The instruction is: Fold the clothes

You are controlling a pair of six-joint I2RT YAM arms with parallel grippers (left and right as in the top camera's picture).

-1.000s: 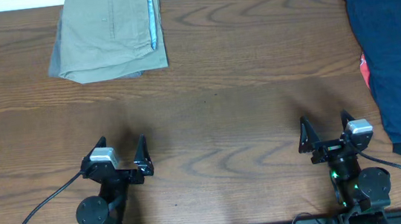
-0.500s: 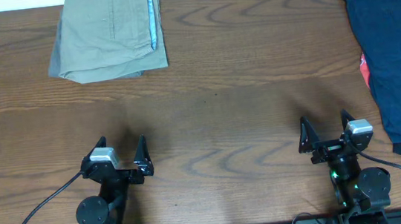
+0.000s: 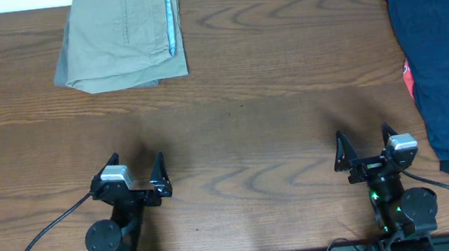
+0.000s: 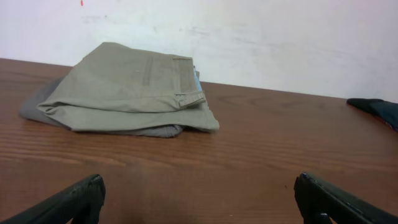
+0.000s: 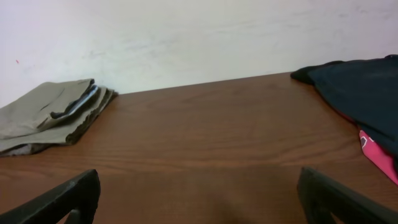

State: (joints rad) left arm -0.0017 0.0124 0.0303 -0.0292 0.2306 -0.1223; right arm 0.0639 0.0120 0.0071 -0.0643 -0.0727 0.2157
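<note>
Staying put: left gripper (image 3: 137, 165), right gripper (image 3: 363, 139), clothes (image 3: 443, 69).

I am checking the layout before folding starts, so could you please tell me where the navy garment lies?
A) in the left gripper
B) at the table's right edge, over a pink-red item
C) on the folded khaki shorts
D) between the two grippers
B: the navy garment lies at the right edge of the table, overlapping a pink-red item, well away from the folded khaki shorts at the far left.
</note>
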